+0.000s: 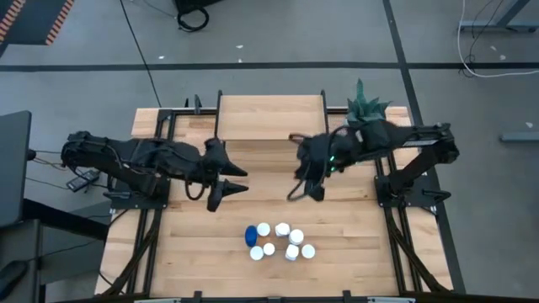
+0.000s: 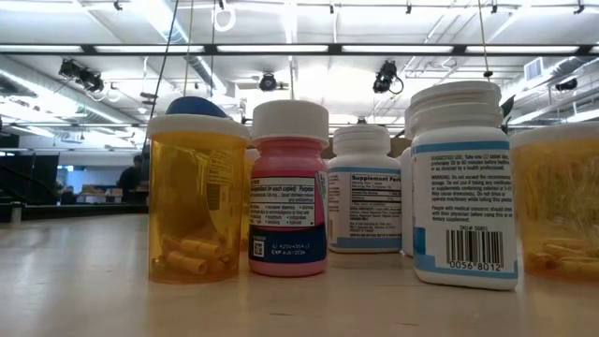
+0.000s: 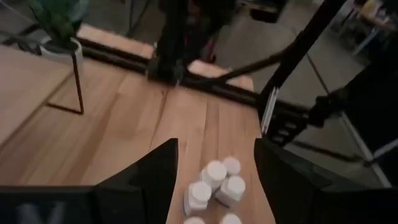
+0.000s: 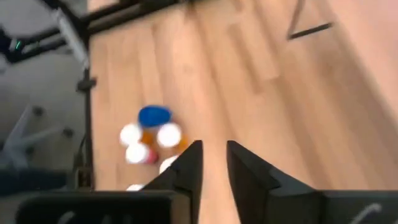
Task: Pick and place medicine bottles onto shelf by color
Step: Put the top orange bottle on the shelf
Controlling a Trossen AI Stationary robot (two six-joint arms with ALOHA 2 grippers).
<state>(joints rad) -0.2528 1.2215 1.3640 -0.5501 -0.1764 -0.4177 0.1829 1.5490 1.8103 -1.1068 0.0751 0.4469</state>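
Bottles clustered | wooden tabletop | ceiling lights behind

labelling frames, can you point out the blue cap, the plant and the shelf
blue cap (image 1: 251,235), high view, top of the cap
plant (image 1: 365,106), high view, middle of the leaves
shelf (image 1: 269,118), high view, bare board top

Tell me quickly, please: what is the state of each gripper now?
Left gripper: open, holding nothing, above the bottles.
Right gripper: slightly open, holding nothing.
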